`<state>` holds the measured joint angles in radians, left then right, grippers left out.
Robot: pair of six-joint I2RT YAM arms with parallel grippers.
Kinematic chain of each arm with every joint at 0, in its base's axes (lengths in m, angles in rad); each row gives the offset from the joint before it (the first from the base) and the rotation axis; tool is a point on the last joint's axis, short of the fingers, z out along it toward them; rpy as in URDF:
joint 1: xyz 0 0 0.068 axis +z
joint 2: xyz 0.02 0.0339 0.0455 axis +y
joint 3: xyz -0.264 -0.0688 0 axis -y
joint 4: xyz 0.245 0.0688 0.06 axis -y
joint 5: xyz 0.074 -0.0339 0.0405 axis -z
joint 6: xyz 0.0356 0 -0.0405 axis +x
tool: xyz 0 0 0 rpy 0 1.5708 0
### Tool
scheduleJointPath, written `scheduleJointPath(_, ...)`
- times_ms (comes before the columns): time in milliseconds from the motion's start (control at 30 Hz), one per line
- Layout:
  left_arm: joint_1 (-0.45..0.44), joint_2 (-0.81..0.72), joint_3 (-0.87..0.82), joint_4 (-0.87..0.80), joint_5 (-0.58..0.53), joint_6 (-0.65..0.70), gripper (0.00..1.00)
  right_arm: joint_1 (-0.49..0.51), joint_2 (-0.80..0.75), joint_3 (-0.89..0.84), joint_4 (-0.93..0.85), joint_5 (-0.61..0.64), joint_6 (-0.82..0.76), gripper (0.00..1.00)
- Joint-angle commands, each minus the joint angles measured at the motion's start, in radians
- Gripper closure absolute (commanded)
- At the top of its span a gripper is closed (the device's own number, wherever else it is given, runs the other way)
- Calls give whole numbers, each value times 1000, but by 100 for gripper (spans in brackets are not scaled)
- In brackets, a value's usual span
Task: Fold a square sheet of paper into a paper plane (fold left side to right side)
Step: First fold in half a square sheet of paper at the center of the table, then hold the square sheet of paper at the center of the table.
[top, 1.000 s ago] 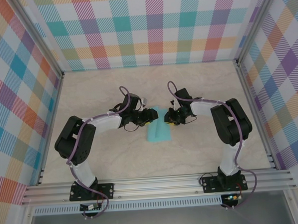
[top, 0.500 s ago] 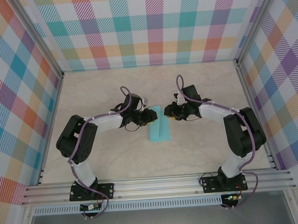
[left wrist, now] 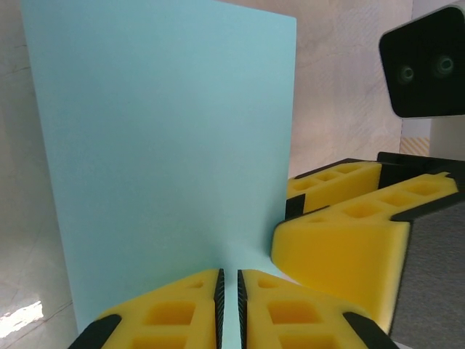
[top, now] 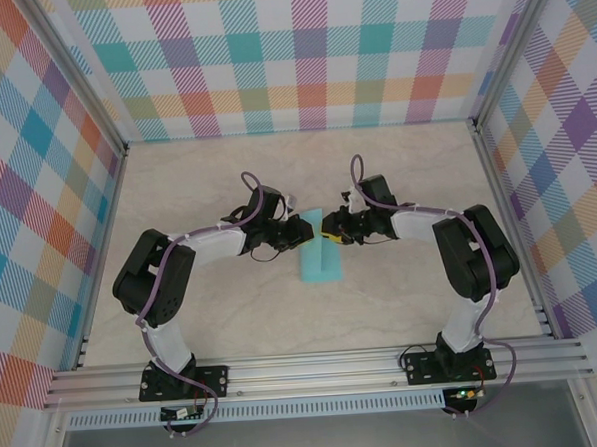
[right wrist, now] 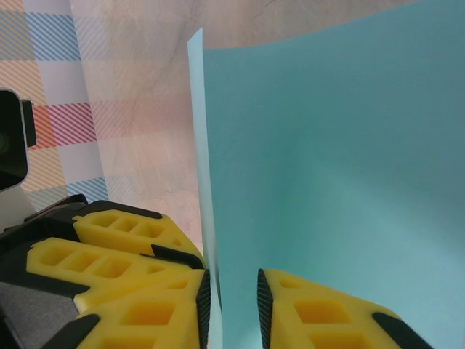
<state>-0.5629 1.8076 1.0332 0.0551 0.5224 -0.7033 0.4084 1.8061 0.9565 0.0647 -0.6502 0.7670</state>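
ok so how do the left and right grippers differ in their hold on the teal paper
The left gripper has its jaws nearly together on the square sheet of paper; the right gripper shows a wider gap around the sheet's edge. The left gripper stands at the sheet's left, the right gripper at its right. Both are yellow-fingered and sit at the sheet's far end.

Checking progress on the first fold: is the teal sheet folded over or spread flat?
Folded over. From above, the teal sheet is a narrow strip, and the right wrist view shows two layers of it.
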Motion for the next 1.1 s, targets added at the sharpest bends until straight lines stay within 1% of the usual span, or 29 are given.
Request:
scheduleJointPath(0,-19,1,23,2,-5,2,85,10,20,-12,37,-35,14,80)
scheduleJointPath(133,-18,-19,22,-11,-15,6,84,10,19,-6,7,-20,-6,92)
scheduleJointPath(233,-18,-54,15,-43,-44,20,80,10,17,18,-70,30,-58,97)
scheduleJointPath(433,-18,-129,3,-193,-181,78,69,10,15,80,-255,175,-164,97)
scheduleJointPath(500,-19,-129,-2,-220,-203,86,66,10,15,88,-284,209,-183,97)
scheduleJointPath(600,-23,-111,-2,-244,-229,72,50,9,22,102,-317,243,-208,97)
scheduleJointPath(667,-29,-92,-4,-240,-239,53,45,10,32,115,-337,258,-224,96)
scheduleJointPath(800,-35,-52,0,-188,-219,6,42,10,44,122,-350,274,-236,96)
scheduleJointPath(1067,-65,31,68,-196,-197,-26,43,9,58,117,-332,279,-236,94)
